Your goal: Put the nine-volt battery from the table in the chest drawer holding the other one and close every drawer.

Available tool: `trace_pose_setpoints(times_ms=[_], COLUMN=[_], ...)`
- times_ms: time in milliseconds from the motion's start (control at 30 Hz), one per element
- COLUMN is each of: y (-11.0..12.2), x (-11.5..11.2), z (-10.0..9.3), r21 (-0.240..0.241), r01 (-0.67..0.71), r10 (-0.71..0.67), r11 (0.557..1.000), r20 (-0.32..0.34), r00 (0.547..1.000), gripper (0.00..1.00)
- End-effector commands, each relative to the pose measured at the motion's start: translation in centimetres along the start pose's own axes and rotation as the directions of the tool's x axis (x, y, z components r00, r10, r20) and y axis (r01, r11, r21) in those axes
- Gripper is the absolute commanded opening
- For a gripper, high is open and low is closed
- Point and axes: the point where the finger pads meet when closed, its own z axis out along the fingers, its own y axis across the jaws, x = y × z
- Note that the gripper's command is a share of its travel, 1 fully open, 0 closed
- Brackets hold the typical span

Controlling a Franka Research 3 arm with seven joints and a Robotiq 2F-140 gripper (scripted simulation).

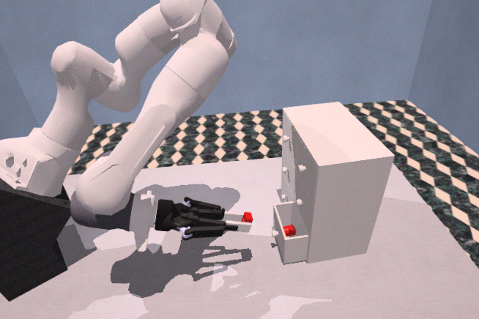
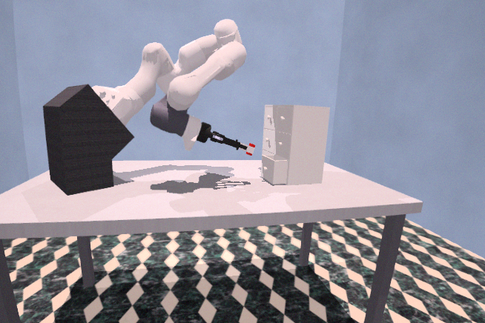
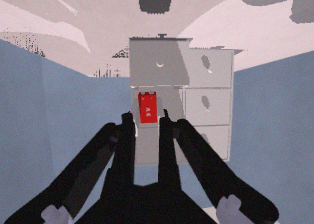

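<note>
A red nine-volt battery [image 1: 247,216] [image 2: 251,145] [image 3: 148,107] is held in the air between the pale pads of my gripper [image 1: 244,221] [image 2: 250,149] [image 3: 148,105], which is shut on it. Both are in front of the white chest [image 1: 349,210] [image 2: 308,144] [image 3: 209,107], with a gap between. The bottom drawer [image 1: 296,251] [image 2: 275,171] [image 3: 151,55] nearest the top camera stands partly out. A second red battery [image 1: 289,230] lies inside it, near its front. The held battery is higher than this drawer and short of it. The wrist view shows the scene upside down.
The chest's other drawers look pushed in; their round knobs stick out towards me. The chest stands upright on the table [image 1: 360,285] [image 2: 345,198]. The black arm base [image 1: 22,240] [image 2: 83,152] is at the opposite side. The forearm slopes above and behind the gripper.
</note>
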Motion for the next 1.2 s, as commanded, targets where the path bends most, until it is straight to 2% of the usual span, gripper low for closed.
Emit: trace_pose_setpoints(times_ms=[0, 100, 600, 667, 967, 1167], y=[-0.4, -0.4, -0.5, -0.5, -0.6, -0.6], x=[0.0, -0.1, -2.0, -2.0, -3.1, -3.6], z=[0.9, 1.3, 6.9, 6.9, 10.1, 11.5], r21=[0.012, 0.012, 0.012, 0.012, 0.012, 0.012], r01=[-0.027, -0.027, -0.027, -0.027, -0.027, -0.027], r10=[0.027, 0.027, 0.027, 0.027, 0.027, 0.027], r11=[1.000, 1.000, 1.000, 1.000, 1.000, 1.000], r20=[-0.014, -0.014, -0.014, -0.014, -0.014, -0.014], r00=[1.000, 1.000, 1.000, 1.000, 1.000, 1.000], gripper=[0.14, 0.14, 0.14, 0.14, 0.14, 0.14])
